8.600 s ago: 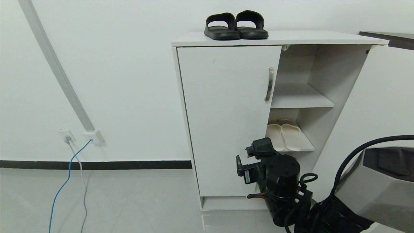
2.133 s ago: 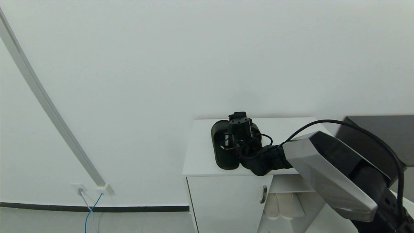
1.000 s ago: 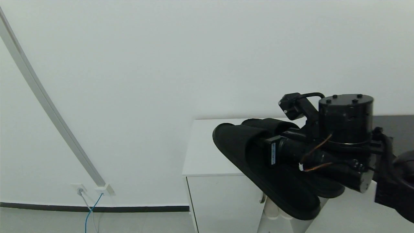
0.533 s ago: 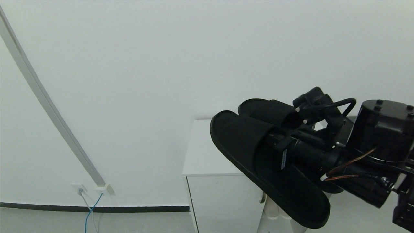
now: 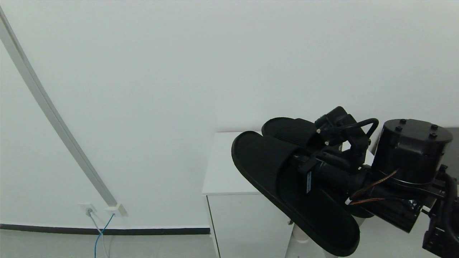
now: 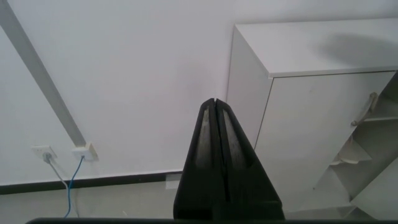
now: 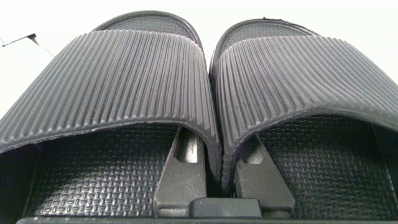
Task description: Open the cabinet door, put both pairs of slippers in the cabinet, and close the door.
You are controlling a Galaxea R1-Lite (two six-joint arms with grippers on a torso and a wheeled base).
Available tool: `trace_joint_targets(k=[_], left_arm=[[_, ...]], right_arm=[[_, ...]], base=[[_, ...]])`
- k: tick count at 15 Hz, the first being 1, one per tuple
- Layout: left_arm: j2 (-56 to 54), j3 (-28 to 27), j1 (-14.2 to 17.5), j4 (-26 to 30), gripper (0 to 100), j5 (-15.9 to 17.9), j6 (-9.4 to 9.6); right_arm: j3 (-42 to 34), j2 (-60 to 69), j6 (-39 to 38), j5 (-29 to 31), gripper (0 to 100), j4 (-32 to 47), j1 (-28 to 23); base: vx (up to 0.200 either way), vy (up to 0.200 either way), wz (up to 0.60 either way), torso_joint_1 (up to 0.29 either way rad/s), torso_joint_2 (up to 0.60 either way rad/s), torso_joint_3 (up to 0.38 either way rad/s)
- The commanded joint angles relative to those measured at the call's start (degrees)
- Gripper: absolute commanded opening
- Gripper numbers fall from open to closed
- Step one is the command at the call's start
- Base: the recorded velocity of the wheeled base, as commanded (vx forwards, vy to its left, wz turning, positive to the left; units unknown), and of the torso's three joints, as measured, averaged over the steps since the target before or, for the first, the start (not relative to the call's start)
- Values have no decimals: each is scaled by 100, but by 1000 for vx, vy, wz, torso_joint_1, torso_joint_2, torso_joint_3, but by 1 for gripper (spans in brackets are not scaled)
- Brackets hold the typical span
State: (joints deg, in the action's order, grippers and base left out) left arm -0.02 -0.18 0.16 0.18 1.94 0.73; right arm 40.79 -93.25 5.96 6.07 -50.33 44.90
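Head view: the right gripper holds the black slippers aloft before the cabinet top.
Left wrist view: the left gripper is pressed closed and empty (open shelves show beside the door).
Right wrist view: its fingers sit one inside each slipper, pinching the pair.

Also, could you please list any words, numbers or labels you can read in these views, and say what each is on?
No text can be read.
A small pale sticker on the right gripper: too small to read.
The black slippers: only ribbing and a moulded texture, no print.
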Motion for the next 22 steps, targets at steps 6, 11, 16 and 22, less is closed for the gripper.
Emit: trace_joint_targets(k=[6,11,16,22], left_arm=[[2,1,2,-1,0,0,6],[2,1,2,-1,0,0,6],[2,1,2,-1,0,0,6],[2,1,2,-1,0,0,6]], right_arm=[[-80,-53,2,8,0,-3,1],[-300,-1,-7,35,0,-11,10],[-361,-1,2,35,0,-11,81],[-379,-1,2,52,0,-11,168]], base=[[-200,0,0,2,2,2],[-40,0,0,0,1,0],[0,0,0,0,0,0],[0,-33,0,0,0,0]])
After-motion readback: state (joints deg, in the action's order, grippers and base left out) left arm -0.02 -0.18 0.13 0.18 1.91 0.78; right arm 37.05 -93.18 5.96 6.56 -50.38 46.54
